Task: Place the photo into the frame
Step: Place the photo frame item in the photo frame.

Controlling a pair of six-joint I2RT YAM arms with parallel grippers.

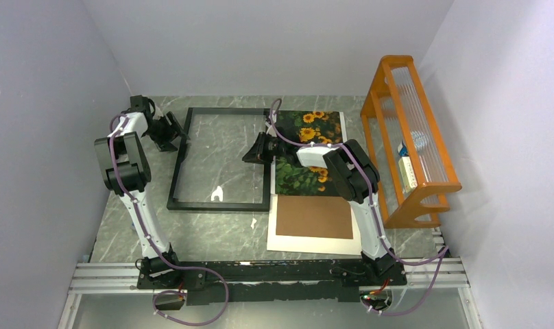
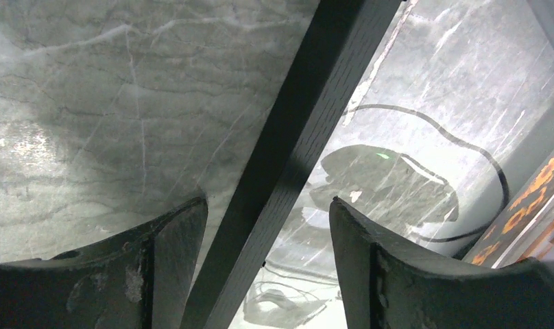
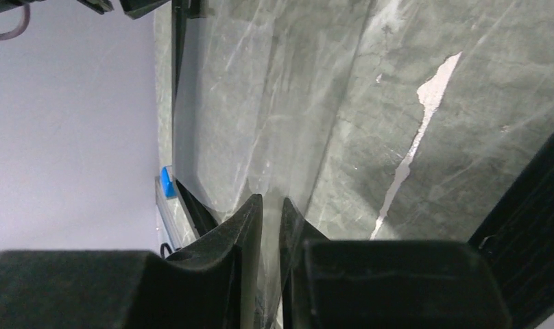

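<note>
Frame (image 2: 288, 157) rail between spread left fingers (image 2: 171, 267) — photo (image 1: 314, 127) beyond the opposite rail

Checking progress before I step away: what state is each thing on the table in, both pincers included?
frame: flat on the table, no photo in it.
photo: flat right of the frame, outside it.
left pincer: open, astride the frame's left rail.
right pincer: fingers almost together; grip unclear.
brown board: flat on the white sheet.
orange rack: upright.
</note>
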